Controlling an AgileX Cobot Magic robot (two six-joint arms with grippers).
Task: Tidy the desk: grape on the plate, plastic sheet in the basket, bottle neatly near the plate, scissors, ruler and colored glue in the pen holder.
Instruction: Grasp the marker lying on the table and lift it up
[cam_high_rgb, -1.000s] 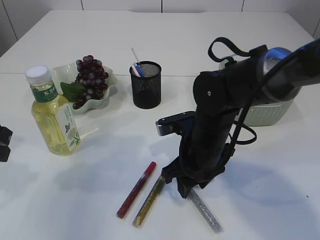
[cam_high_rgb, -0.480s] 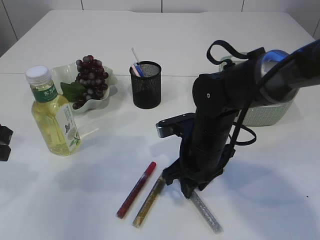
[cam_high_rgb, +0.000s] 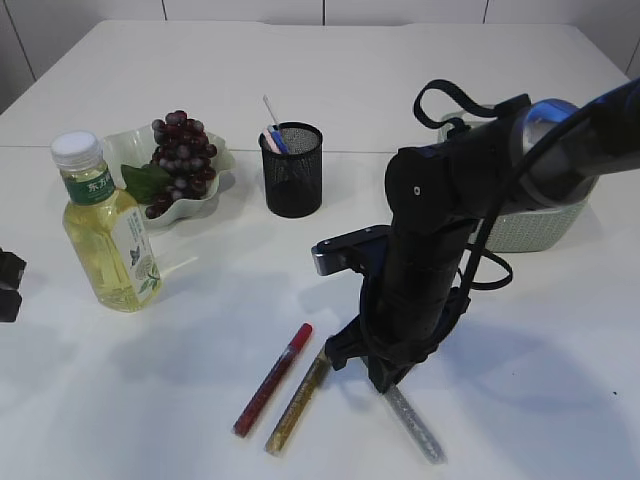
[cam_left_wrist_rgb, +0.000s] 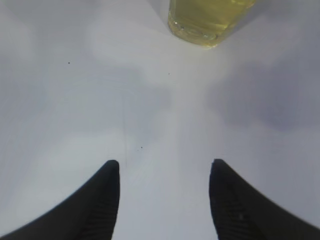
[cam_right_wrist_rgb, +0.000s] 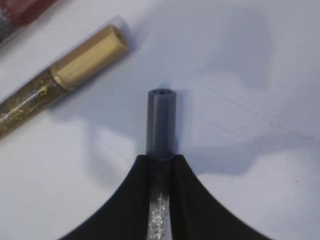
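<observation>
Right wrist view shows my right gripper (cam_right_wrist_rgb: 160, 165) with its jaws pressed together on the silver glitter glue (cam_right_wrist_rgb: 161, 125), its grey cap sticking out past the fingertips, so I judge the step in hand to be the colored glue going to the pen holder (cam_high_rgb: 292, 170). Relative to that holder, the silver tube lies on the table (cam_high_rgb: 560, 400) well in front and to the right, with the gold glue (cam_high_rgb: 298, 402) and red glue (cam_high_rgb: 272, 379) just left of it (both untouched). My left gripper (cam_left_wrist_rgb: 164, 200) hangs with jaws apart, near the bottle (cam_high_rgb: 103, 227); next I would lift the tube clear, carry it over the holder's mouth and drop it upright.
</observation>
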